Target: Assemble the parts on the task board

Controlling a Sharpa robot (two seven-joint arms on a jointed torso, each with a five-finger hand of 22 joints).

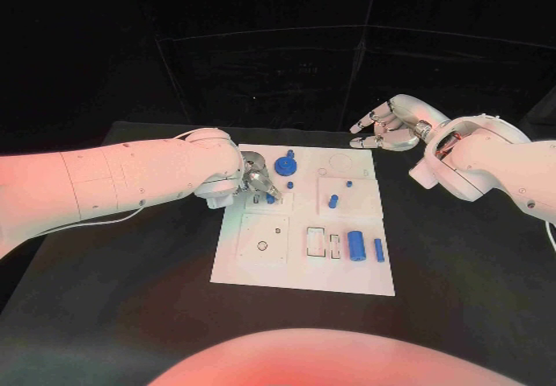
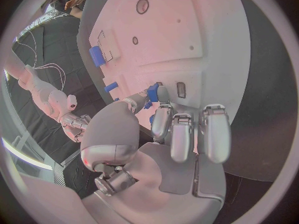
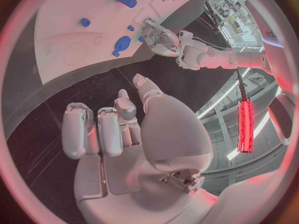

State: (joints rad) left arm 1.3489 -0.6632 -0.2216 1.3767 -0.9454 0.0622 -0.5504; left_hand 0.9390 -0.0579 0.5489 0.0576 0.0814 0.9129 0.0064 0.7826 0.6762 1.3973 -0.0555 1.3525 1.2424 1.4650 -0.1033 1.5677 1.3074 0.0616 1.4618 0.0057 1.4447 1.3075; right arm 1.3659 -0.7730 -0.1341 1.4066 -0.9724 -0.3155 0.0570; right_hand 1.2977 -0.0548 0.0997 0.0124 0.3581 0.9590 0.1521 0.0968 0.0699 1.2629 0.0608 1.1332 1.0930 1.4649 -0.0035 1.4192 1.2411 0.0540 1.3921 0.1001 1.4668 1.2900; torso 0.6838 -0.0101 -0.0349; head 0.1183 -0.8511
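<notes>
Fingers (image 2: 154,95) of the left hand (image 1: 257,178) pinch a small blue part (image 1: 270,197) over the task board (image 1: 304,265). The right hand (image 1: 388,129) hangs beyond the board's far corner, fingers spread and holding nothing. The board lies on a black tabletop (image 1: 116,322).

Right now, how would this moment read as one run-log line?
left hand: pinching small blue part over task board | right hand: open, off board, holding nothing | stage: placing part

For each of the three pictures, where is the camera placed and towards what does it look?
Head view: on the head, looking down at the task board, both arms entering.
Left wrist view: behind the left hand, which pinches a blue part over the board.
Right wrist view: behind the empty right hand, off the board.
Shared: board and left hand appear in all.
</notes>
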